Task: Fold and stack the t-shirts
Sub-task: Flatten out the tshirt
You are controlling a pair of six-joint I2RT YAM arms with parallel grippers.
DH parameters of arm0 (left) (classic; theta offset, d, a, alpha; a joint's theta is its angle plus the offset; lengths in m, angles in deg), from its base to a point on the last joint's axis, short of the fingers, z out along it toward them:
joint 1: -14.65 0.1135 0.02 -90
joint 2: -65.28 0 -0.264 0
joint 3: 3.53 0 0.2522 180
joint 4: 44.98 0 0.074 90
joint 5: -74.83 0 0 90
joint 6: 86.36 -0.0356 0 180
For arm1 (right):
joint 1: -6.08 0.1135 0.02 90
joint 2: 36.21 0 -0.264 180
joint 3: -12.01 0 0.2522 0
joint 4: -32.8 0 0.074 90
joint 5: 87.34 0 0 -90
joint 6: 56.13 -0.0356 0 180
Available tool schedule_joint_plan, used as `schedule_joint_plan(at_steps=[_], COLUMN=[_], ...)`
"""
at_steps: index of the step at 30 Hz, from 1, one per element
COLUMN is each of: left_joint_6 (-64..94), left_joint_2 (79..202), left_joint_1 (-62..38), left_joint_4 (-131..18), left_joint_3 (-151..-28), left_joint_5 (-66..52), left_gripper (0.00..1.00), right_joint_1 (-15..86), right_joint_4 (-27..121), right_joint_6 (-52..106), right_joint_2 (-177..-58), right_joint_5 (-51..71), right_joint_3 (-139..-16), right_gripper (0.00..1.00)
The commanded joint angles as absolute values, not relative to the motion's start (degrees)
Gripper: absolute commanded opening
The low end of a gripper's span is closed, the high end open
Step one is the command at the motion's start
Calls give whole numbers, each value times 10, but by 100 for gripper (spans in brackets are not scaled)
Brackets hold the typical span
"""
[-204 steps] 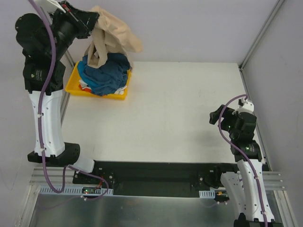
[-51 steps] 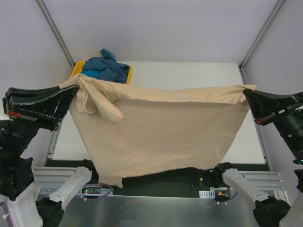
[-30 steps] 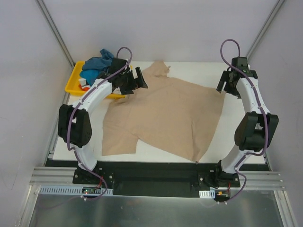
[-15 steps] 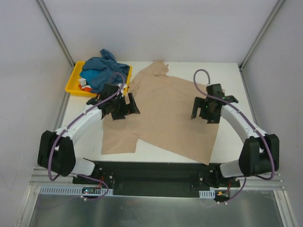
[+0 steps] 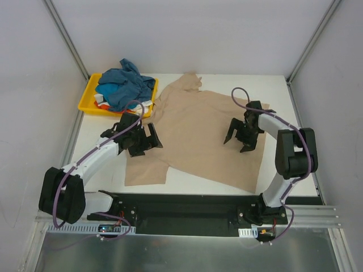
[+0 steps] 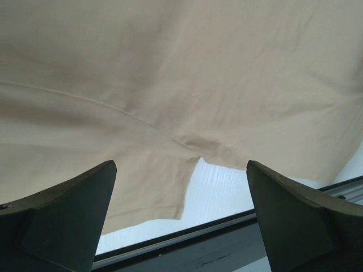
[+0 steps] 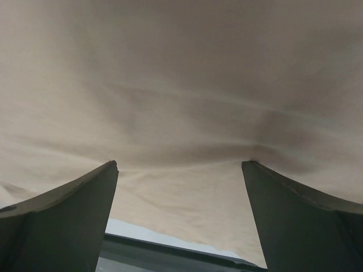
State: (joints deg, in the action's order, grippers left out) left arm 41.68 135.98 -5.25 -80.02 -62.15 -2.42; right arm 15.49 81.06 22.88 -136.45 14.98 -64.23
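Note:
The beige t-shirt (image 5: 195, 127) lies spread flat over the middle of the table, collar toward the left side and one sleeve (image 5: 144, 170) toward the front left. My left gripper (image 5: 148, 140) stands open over the shirt's left side. In the left wrist view the left gripper (image 6: 181, 164) frames the armpit notch, with nothing between its fingers. My right gripper (image 5: 238, 141) is open on the shirt's right part. In the right wrist view the right gripper (image 7: 178, 164) has both fingertips down at the cloth (image 7: 181, 85). A teal-blue t-shirt (image 5: 122, 85) lies crumpled in the tray.
A yellow tray (image 5: 85, 105) sits at the far left corner, holding the teal shirt with white and red cloth (image 5: 100, 101) under it. Bare white table (image 5: 278, 107) shows right of the beige shirt. The black front rail (image 5: 187, 204) runs along the near edge.
The beige shirt, earlier held stretched between both grippers, now lies let go on the table. In the last half second both open grippers have come down toward the cloth, and the right one turned.

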Motion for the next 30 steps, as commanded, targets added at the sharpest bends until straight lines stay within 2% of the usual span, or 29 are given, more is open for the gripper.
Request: schedule_joint_plan(at_steps=[1,7,18,25,30], left_joint_6=[421,421,406,363,339], left_joint_2=[1404,1465,1563,1670,1788], left_joint_1=[-64,-86,-91,-90,-82], left_joint_4=[-783,-775,-774,-776,-810], left_joint_3=[-651,-697,-798,-978,-1102], left_joint_5=[-11,6,32,3,-25], left_gripper=[99,99,99,99,99], right_joint_1=[68,-18,-161,-116,-90], right_joint_4=[807,837,858,857,863], right_joint_6=[253,250,249,299,303], right_joint_2=[-1421,-1487,-1477,-1404,-1348], right_joint_5=[198,227,175,168,158], right_joint_3=[-685,-755,-782,-800,-789], right_gripper=[97,97,97,97,97])
